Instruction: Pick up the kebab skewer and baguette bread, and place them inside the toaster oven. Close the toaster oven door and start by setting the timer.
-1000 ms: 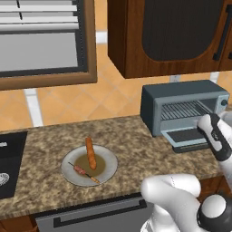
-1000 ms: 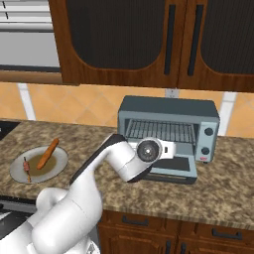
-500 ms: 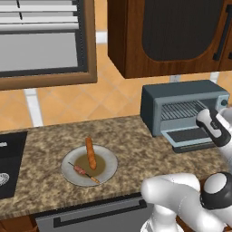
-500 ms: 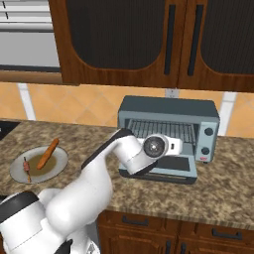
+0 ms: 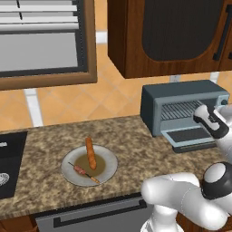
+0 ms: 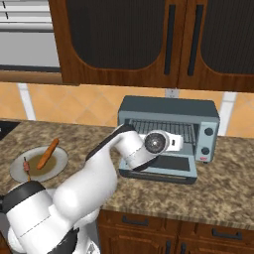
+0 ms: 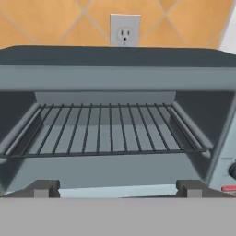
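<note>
The toaster oven [image 5: 181, 97] [image 6: 168, 106] stands on the right of the counter. Its door [image 5: 190, 136] [image 6: 163, 166] lies dropped open and flat. My gripper [image 7: 118, 189] is open and holds nothing. It faces straight into the oven mouth, with the bare wire rack [image 7: 106, 131] just ahead. My hand [image 6: 166, 143] hovers above the lowered door. Far to the left, the orange-brown baguette bread [image 5: 90, 152] [image 6: 47, 154] and the thin kebab skewer [image 5: 84, 172] [image 6: 26, 167] lie side by side on a grey plate [image 5: 111, 170] [image 6: 55, 169].
Two knobs [image 6: 208, 133] sit on the oven's right panel. A wall outlet [image 7: 124, 23] is behind the oven. Dark wood cabinets [image 5: 172, 31] hang above it. A black cooktop [image 5: 9, 163] lies at the counter's left end. My bent arm spans the counter's front edge.
My hand has risen a little and moved nearer the oven mouth while the elbow swung. The bread, skewer and oven door have not moved.
</note>
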{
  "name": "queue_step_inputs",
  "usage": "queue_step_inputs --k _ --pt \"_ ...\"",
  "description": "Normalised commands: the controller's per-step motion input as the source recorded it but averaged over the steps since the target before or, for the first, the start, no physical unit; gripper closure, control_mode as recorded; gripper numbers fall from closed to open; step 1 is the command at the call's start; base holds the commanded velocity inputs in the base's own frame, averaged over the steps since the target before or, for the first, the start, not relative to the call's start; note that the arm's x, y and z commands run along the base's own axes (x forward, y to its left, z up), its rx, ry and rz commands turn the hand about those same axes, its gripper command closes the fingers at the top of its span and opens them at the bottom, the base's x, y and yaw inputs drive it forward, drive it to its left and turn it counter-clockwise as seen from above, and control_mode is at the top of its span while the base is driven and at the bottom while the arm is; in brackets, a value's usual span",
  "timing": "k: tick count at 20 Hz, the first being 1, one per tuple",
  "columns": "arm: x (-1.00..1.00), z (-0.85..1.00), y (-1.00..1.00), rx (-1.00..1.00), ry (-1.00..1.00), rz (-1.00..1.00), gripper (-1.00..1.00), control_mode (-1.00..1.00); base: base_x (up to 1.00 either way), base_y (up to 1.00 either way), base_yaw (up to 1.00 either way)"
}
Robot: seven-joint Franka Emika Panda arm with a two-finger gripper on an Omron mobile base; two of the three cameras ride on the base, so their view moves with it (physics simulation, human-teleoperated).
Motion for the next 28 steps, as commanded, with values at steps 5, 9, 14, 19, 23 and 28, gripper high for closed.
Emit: queue_step_inputs --k 5,9,14,19,23,28 --pt "0.47 -0.01 0.0 0.0 -0.07 0.0 -1.0 -1.0 0.0 0.0 0.0" --pt "0.36 -0.29 0.0 0.0 -0.07 0.0 -1.0 -1.0 0.0 0.0 0.0" --pt "0.24 -0.32 0.0 0.0 -0.07 0.0 -1.0 -1.0 0.0 0.0 0.0" --pt "0.32 0.0 -0.03 0.0 -0.01 0.0 -1.0 -1.0 0.0 0.0 0.0" --pt "0.26 0.0 0.0 0.0 0.0 0.0 -1.0 -1.0 0.0 0.0 0.0" --pt "0.14 -0.04 0.0 0.0 0.0 0.0 -1.0 -1.0 0.0 0.0 0.0"
